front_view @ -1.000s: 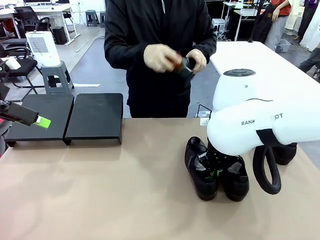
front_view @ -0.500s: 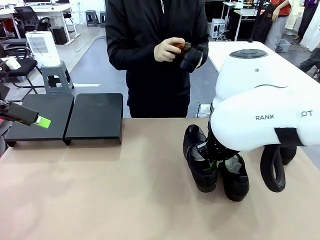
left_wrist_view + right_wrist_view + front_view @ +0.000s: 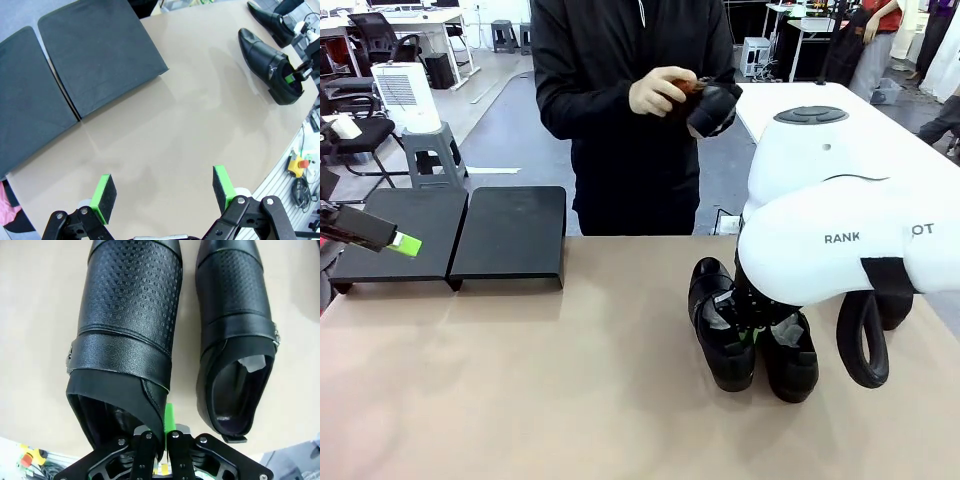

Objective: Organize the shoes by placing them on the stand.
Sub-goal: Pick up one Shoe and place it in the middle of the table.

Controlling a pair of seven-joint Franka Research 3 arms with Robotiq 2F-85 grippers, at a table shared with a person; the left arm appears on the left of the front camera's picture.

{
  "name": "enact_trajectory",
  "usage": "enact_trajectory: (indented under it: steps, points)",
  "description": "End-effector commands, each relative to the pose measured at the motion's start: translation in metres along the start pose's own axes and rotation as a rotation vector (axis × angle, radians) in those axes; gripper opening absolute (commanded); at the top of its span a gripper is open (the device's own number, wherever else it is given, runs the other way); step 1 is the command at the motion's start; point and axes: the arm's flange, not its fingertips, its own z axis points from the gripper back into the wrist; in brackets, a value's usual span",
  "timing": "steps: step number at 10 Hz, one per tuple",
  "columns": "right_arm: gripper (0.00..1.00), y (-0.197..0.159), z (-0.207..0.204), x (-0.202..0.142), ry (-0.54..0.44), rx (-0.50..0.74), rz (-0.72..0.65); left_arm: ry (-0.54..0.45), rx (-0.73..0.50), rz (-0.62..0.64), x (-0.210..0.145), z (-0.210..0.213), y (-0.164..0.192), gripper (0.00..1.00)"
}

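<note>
At the right middle of the table (image 3: 570, 400), my right gripper (image 3: 161, 432) is clamped on the left shoe (image 3: 125, 315) of a pair. It pinches the side wall of the collar beside the heel opening. Whether the sole has left the surface I cannot tell. That shoe's long axis runs near-to-far, toe toward the person and canted a little to my left. Its partner (image 3: 235, 315) lies parallel just beside it on my right, so I judge the first motion should go up or leftward, not sideways into that neighbour. The stand (image 3: 510, 235) lies well apart to my left and nearer the far edge: two flat sections side by side, both tops bare, front edges facing me. The right-hand section looks the natural target, and the shoe's axis roughly matches its depth, so little wrist turn should be needed. Between shoe and stand the table is open. My left gripper (image 3: 165, 187) hangs by the stand's left section with jaws wide and nothing in them. It is the arm nearer the stand, but the right one has the shoe and must reach across the middle, stopping short of the left arm. The person's hands (image 3: 665, 95) hold a third shoe (image 3: 713, 108) above the far edge, off my path.
</note>
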Motion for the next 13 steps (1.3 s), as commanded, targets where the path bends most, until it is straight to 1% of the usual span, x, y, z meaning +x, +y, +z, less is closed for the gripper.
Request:
enact_trajectory:
  steps: [1,2,4,5,6,7,8,10,12,13]
  points:
    - [0.0,0.03,0.009,-0.009,-0.008,-0.02,-0.048,-0.009,-0.019,-0.009,0.0,0.0,0.002,1.0]
    - [0.0,0.061,0.018,-0.019,-0.047,0.05,-0.104,-0.009,-0.019,-0.009,0.0,0.0,0.002,1.0]
    - [0.0,0.098,0.035,-0.03,-0.097,0.133,-0.11,-0.009,-0.019,-0.009,0.0,0.0,0.002,1.0]
    - [0.0,0.123,0.036,-0.031,-0.122,0.151,-0.099,-0.009,-0.019,-0.009,0.0,0.0,0.002,1.0]
    - [0.0,0.156,0.03,-0.032,-0.119,0.189,-0.035,-0.009,-0.019,-0.009,0.0,0.0,0.002,1.0]
    - [0.0,0.181,0.021,-0.034,-0.109,0.193,0.004,-0.009,-0.019,-0.009,0.0,0.0,0.002,1.0]
    - [0.0,0.197,0.009,-0.035,-0.084,0.205,0.039,-0.009,-0.019,-0.009,0.0,0.0,0.002,1.0]
    - [0.0,0.219,-0.017,-0.032,-0.065,0.236,0.082,-0.009,-0.019,-0.009,0.0,0.0,0.002,1.0]
    - [0.0,0.224,-0.032,-0.034,-0.037,0.236,0.07,-0.009,-0.019,-0.009,0.0,0.0,0.002,1.0]
    - [0.1,0.224,-0.034,-0.035,-0.019,0.235,0.056,-0.009,-0.019,-0.009,0.0,0.0,0.002,1.0]
